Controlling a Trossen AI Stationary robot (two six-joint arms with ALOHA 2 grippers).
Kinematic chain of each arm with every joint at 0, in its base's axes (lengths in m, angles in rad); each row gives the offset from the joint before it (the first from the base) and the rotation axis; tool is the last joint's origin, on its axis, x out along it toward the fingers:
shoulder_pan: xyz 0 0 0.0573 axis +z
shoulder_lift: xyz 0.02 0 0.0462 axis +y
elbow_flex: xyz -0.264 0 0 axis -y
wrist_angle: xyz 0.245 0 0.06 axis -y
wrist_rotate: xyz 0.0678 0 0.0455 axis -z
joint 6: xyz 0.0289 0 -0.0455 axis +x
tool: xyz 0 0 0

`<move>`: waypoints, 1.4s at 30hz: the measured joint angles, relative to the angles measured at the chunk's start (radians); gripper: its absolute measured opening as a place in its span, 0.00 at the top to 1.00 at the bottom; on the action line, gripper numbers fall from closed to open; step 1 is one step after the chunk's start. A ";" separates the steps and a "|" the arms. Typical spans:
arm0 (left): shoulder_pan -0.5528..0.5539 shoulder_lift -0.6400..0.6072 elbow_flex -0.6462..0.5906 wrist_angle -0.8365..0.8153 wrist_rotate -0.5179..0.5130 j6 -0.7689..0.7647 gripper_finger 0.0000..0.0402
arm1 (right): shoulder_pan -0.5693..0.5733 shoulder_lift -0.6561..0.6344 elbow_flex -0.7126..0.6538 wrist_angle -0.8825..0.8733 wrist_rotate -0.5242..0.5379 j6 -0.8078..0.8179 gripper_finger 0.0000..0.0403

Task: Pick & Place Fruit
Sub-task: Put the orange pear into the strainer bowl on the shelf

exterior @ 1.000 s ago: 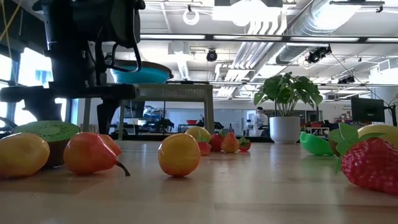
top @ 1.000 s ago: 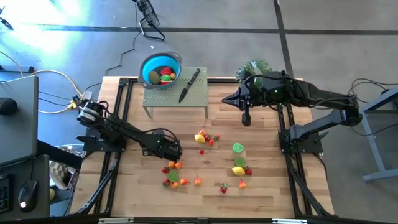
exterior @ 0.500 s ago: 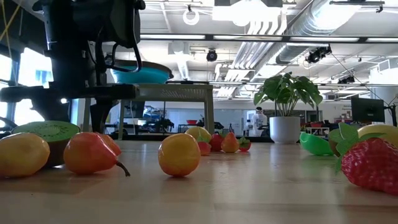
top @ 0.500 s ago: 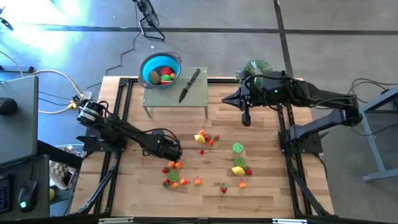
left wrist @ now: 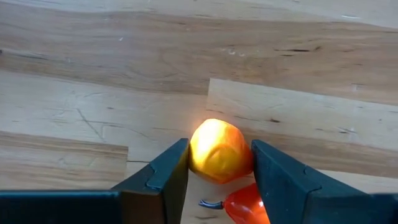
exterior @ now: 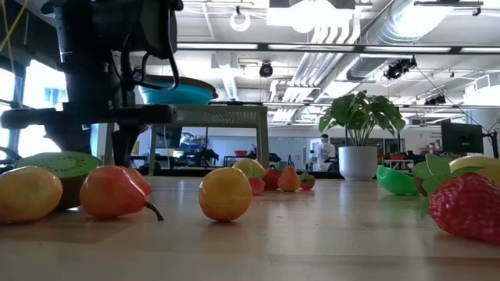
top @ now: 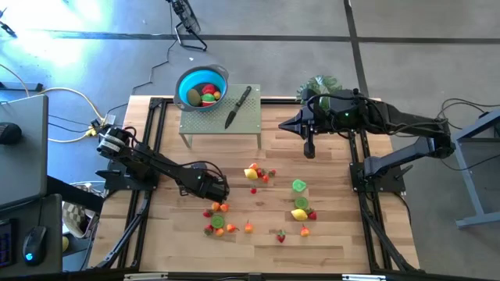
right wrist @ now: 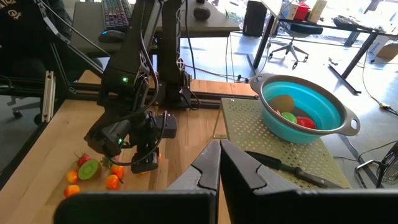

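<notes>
My left gripper (top: 217, 201) (left wrist: 219, 171) points steeply down over the fruit cluster at the table's near left, its fingers closed around a round orange fruit (left wrist: 219, 149) that sits on the wood. A red-orange pear (left wrist: 249, 208) lies right beside it. More fruit lies scattered on the table (top: 254, 172) (top: 300, 211) (top: 219, 226). A blue bowl (top: 202, 87) holding some fruit stands on the perforated stand (top: 221, 121). My right gripper (top: 309, 150) (right wrist: 219, 152) hangs shut and high over the table's far right. My left gripper pinches the orange fruit between its two fingers (left wrist: 166, 177), one on each opposite side (left wrist: 198, 152). The fingers come from above, slanting steeply down. The fruit sits on the table between them.
A black-handled knife (top: 238, 107) lies on the stand beside the bowl. A potted plant (top: 320, 84) (exterior: 359, 117) stands at the far right. Black frame rails (top: 148, 156) run along both table sides. Bare wood lies between the fruit clusters.
</notes>
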 joint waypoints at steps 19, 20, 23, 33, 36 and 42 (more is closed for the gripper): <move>0.000 -0.009 0.001 -0.026 0.008 0.027 0.60 | 0.000 0.000 0.000 0.000 0.000 0.000 0.99; 0.000 -0.015 0.001 -0.026 0.008 0.031 0.60 | 0.000 0.000 0.000 0.000 0.000 0.000 0.99; 0.000 -0.037 0.001 -0.031 0.016 0.060 0.60 | 0.000 0.000 0.000 0.000 0.000 0.000 0.99; 0.000 -0.171 0.001 -0.035 -0.007 0.129 0.60 | 0.000 0.000 0.000 0.000 0.000 -0.003 0.99; 0.000 -0.206 0.001 -0.034 -0.008 0.168 0.60 | 0.000 0.000 0.000 0.000 0.000 -0.010 0.99; 0.000 -0.267 0.001 -0.033 -0.007 0.241 0.60 | 0.000 0.000 0.000 0.000 0.000 -0.013 0.99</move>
